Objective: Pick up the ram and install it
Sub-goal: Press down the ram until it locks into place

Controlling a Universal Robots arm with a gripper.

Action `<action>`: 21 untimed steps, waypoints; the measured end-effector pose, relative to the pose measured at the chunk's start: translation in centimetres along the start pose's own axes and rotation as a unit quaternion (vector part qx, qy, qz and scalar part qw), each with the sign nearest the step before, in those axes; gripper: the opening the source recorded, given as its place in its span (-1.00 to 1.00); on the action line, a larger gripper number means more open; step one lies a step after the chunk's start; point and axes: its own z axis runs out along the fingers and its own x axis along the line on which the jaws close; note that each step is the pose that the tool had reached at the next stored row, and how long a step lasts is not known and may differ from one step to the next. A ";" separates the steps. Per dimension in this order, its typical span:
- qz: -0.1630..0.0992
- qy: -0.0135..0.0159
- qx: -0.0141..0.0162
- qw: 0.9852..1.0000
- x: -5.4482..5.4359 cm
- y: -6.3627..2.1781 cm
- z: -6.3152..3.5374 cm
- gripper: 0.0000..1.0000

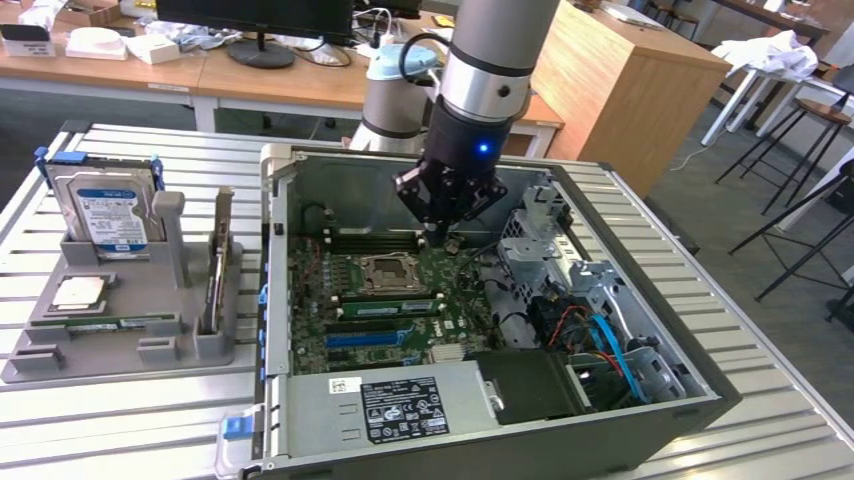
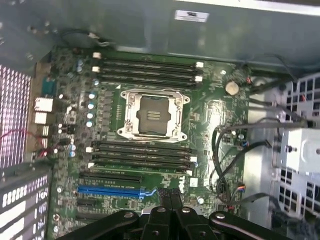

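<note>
- gripper (image 1: 441,238) clenched, grasping nothing, hovering inside the open case (image 1: 694,395) above the motherboard (image 1: 340,310) (near the upper slots).
- ram (image 1: 107,322) lies in the gray tray (image 1: 80,355) on the counter (image 1: 120,420).

hard drive label (image 1: 111,212): blue and white sticker with rows of print, too small to read.
power supply label (image 1: 404,408): black sticker with white print and small certification marks, none legible.
white sticker beside it (image 1: 343,386): tiny print, unreadable.
case wall sticker (image 2: 191,16): pale tag with a line of print, blurred past reading.
motherboard (image 2: 150,150): white silkscreen marks near the slots, not legible.
</note>
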 end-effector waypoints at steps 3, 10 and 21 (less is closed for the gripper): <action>0.006 0.000 0.000 1.000 0.1 0.01 0.01 -0.80; 0.007 0.000 0.000 1.000 0.4 0.02 0.04 -0.80; 0.023 0.001 0.000 1.000 1.7 0.07 0.26 -0.80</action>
